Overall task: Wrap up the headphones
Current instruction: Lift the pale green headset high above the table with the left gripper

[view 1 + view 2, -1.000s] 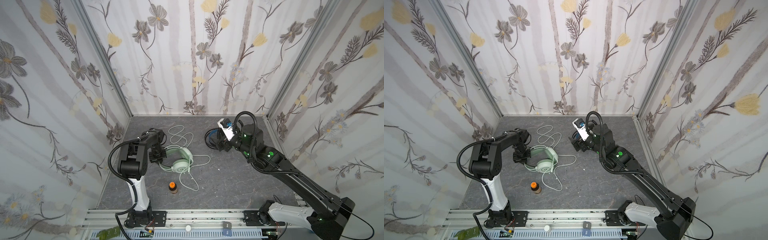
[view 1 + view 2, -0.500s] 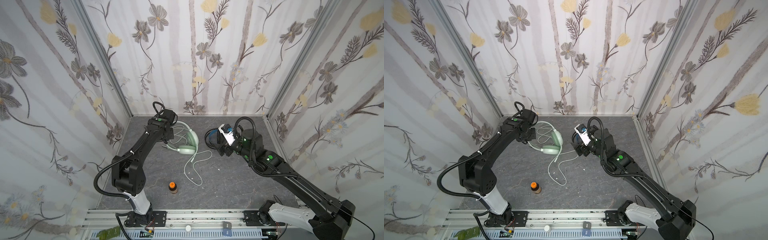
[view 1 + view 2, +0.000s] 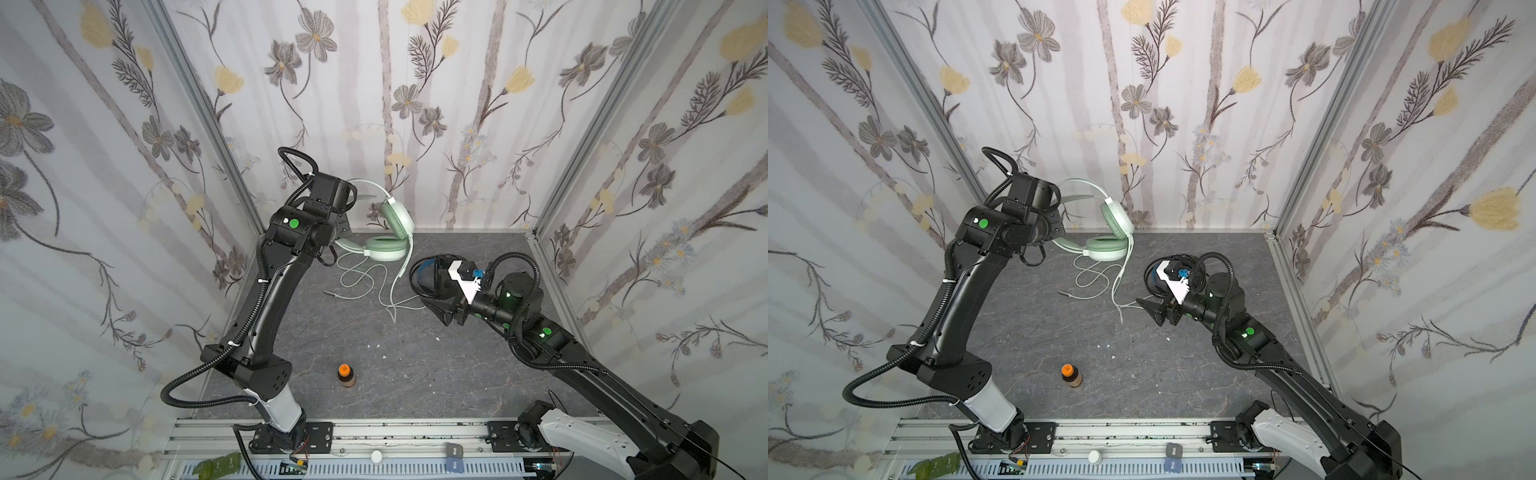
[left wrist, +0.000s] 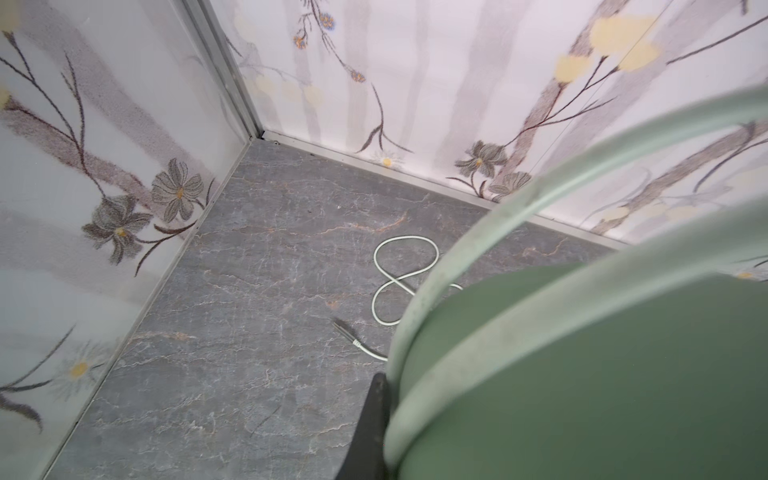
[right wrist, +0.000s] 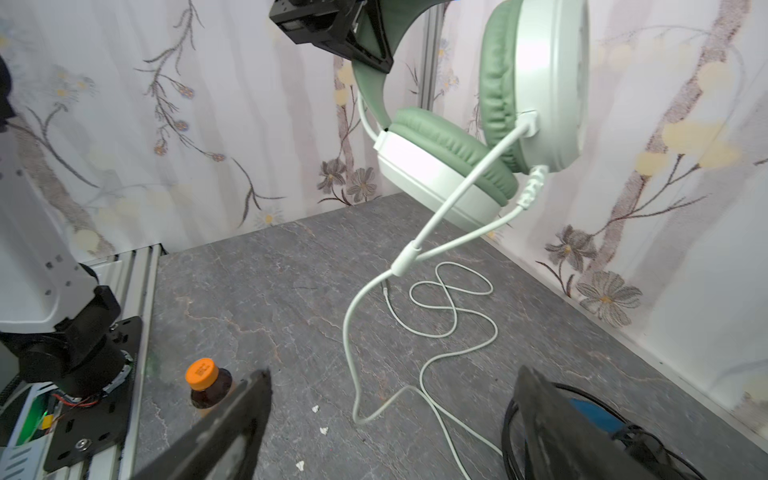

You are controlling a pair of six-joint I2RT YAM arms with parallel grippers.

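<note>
Green headset (image 3: 397, 218): mint pads and band, white shells; cable (image 5: 345, 332) white. Black headset (image 3: 427, 266): blue inner band. Bottle (image 3: 346, 376): orange cap, brown contents. Desk (image 3: 415, 374): dark grey, marbled with pale veins. Walls (image 3: 457, 83): white, grey stripes, grey and yellow flowers.

No readable text; orange bottle cap (image 5: 201, 372) marking illegible.

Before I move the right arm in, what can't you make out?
- Left gripper: mostly hidden behind its own wrist in both top views; its hold on the mint headband shows only in the wrist views.
- Black headphones: mostly under the right arm in both top views, cut off by the right wrist view's edge.
- Bottle: label too small.
</note>
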